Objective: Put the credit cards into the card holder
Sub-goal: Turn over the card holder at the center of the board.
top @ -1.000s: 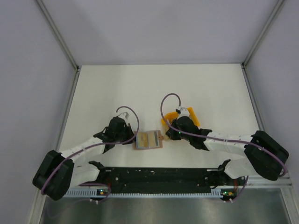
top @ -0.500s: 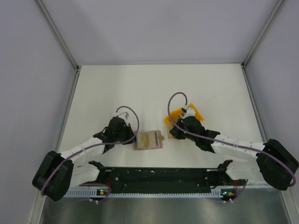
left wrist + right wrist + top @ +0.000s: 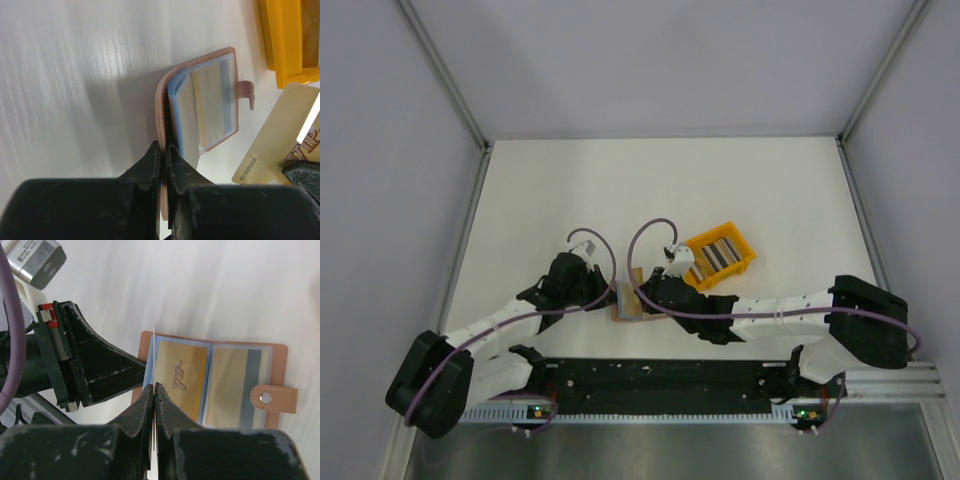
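The left end effector (image 3: 162,157) pinches one cover edge of the tan card holder (image 3: 210,100), which lies open on the white desk (image 3: 570,190) between the two arms. Over its left page, the right end effector (image 3: 154,392) is clamped on a cream-gold credit card (image 3: 272,145) held on edge by the clear sleeves; whether they touch is unclear. Other credit cards (image 3: 713,255) stand in the yellow tray (image 3: 725,281) just to the right.
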Controlling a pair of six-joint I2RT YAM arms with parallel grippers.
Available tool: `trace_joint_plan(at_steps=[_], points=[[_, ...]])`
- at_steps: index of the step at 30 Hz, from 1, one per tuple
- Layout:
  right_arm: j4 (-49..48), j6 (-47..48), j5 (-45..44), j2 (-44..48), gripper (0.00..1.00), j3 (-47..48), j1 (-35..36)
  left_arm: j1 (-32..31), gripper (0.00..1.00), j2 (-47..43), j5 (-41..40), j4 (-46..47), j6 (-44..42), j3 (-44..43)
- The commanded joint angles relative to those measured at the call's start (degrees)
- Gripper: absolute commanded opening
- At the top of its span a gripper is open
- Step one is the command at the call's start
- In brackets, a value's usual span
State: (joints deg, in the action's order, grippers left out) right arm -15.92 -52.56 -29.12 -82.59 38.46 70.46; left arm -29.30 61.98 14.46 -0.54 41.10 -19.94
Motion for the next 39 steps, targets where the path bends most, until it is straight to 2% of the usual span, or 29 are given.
trace_joint_plan(at_steps=[1,11,39], points=[[-4.7,-0.4,-7.9,-1.7,0.00,4.0,2.3,0.0,0.00,-1.7,1.6,4.5,2.0,0.7],[-1.9,1.0,-7.0,-7.0,0.00,8.4,3.7,-0.1,0.00,-1.9,2.4,5.1,2.1,0.9],[3.0,1.9,-5.3,-10.4,0.00,11.0,4.0,0.0,0.00,-1.6,1.9,4.9,1.6,0.7]])
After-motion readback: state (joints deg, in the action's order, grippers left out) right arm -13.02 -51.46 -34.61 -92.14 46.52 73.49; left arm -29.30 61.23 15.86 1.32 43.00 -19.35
